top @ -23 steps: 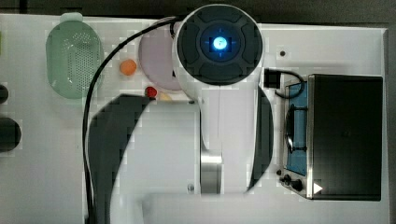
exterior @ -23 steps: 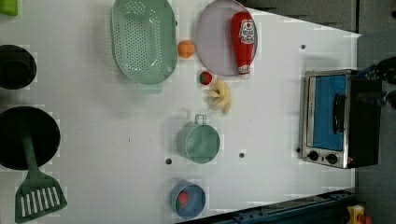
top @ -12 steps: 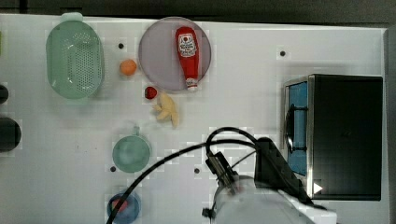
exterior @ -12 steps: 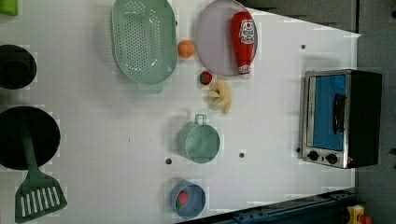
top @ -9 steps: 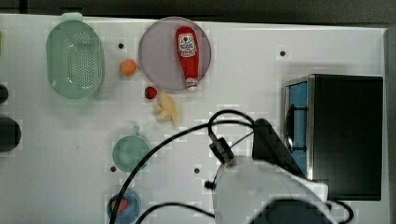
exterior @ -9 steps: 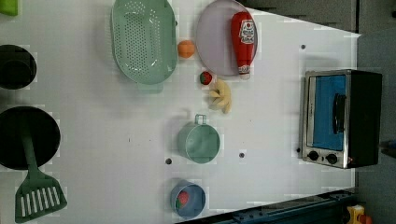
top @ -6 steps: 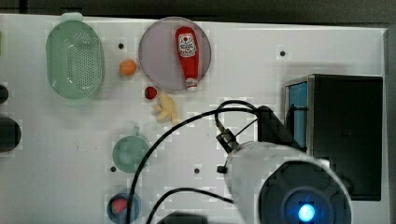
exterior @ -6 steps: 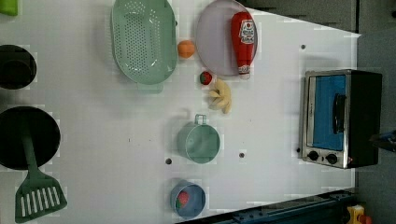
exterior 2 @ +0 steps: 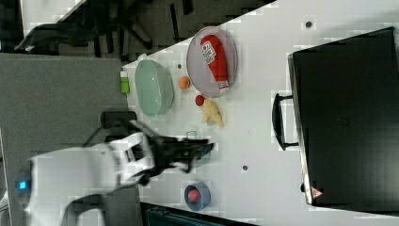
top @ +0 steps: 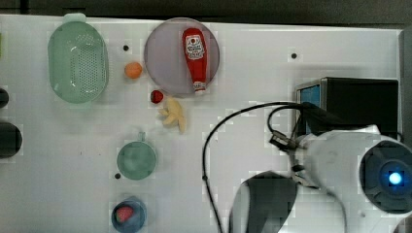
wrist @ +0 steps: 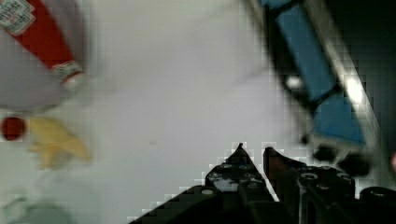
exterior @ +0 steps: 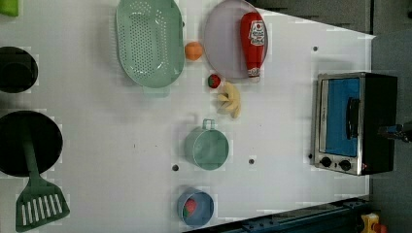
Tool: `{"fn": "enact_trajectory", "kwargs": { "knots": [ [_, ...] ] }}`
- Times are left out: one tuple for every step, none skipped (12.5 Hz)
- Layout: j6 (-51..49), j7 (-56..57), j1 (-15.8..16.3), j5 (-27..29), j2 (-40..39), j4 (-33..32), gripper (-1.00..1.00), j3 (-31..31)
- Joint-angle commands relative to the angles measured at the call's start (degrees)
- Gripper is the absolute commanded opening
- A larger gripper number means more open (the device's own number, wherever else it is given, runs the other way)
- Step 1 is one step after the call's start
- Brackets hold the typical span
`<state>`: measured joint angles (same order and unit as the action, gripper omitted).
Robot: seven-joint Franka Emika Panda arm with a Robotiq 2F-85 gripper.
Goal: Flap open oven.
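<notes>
With my gripper [wrist: 252, 151] nearly shut on nothing, the oven [wrist: 322, 93] lies ahead of the jaws and off to one side, its door handle [exterior 2: 278, 121] apparently crosswise to them.

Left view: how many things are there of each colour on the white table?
Green: 4, colander, mug, spatula, block
Red: 3
Black: 2
Orange: 1
Yellow: 1, bananas
Blue: 1
Purple: 1
Silver: 1, oven
Total: 14
</notes>
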<state>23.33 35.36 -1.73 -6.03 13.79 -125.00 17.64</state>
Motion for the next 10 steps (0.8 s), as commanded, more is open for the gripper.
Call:
{"fn": "enact_trajectory", "kwargs": {
  "knots": [
    [6.7,22.9,-1.0,-1.1,-2.3,-1.0,-0.65,3.5],
    [9.3,25.6,-1.0,-1.1,-3.9,-1.2,-0.65,4.5],
    [11.8,27.0,-1.1,-1.1,-5.5,-1.5,-0.65,5.3],
    [14.4,27.3,-1.2,-1.3,-7.2,-1.8,-0.65,5.9],
    [16.9,27.4,-1.2,-1.7,-8.8,-2.3,-0.65,6.5],
    [19.3,27.5,-1.3,-2.6,-10.3,-2.9,-0.65,7.0],
    [21.4,27.5,-1.3,-3.6,-11.7,-3.8,-0.65,7.5],
    [23.4,27.5,-1.3,-3.6,-12.9,-4.7,-0.65,7.7],
    [25.4,27.5,-1.4,-3.6,-14.1,-5.5,-0.65,7.8],
    [27.4,27.5,-1.5,-3.6,-15.2,-6.3,-0.65,8.0]
  ]
}}
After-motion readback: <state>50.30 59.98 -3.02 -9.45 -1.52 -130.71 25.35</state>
